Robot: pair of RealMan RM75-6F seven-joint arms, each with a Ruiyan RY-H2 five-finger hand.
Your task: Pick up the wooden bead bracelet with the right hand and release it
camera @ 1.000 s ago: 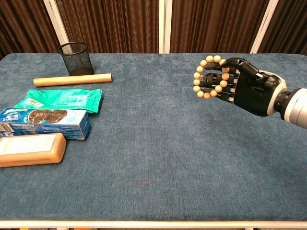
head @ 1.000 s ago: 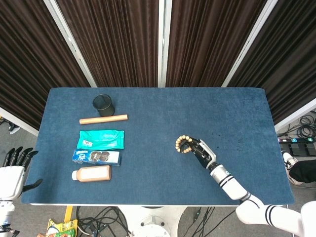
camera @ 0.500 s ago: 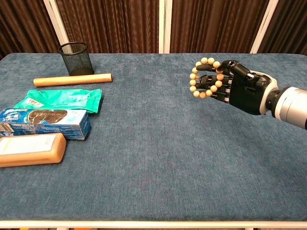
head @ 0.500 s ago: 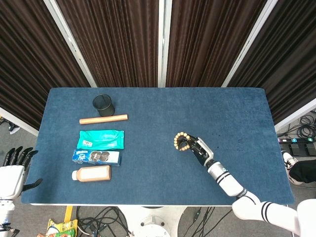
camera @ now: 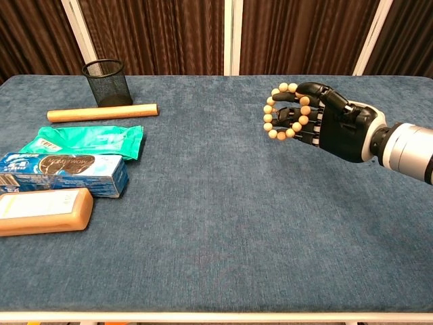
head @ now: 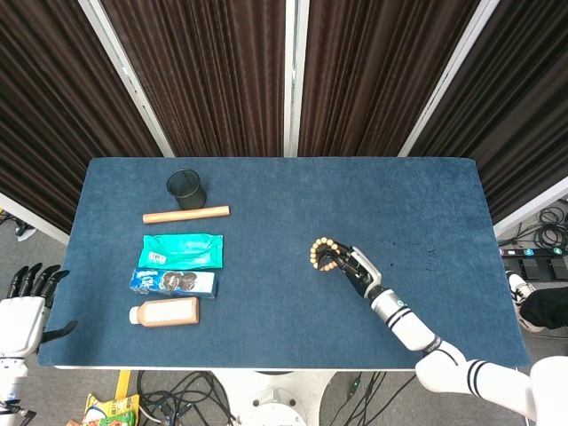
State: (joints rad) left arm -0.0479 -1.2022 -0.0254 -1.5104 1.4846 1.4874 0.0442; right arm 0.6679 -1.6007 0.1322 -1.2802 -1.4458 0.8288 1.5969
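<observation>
The wooden bead bracelet (camera: 281,112) (head: 320,253) is a loop of pale round beads, held up off the blue table (camera: 216,203). My right hand (camera: 325,122) (head: 351,264), black with a white wrist, grips it, its fingers passing through the loop. In the chest view the bracelet hangs at the hand's left side, above the table's right-centre. My left hand (head: 27,297) shows only in the head view, off the table's front left corner, holding nothing, fingers apart.
Along the left side lie a black mesh cup (camera: 108,82), a wooden rod (camera: 101,112), a green pouch (camera: 84,141), a blue cookie box (camera: 64,172) and a tan bottle (camera: 42,211). Dark curtains hang behind the table.
My right hand has carried the bracelet a little to the left over the table. The left hand has not moved.
</observation>
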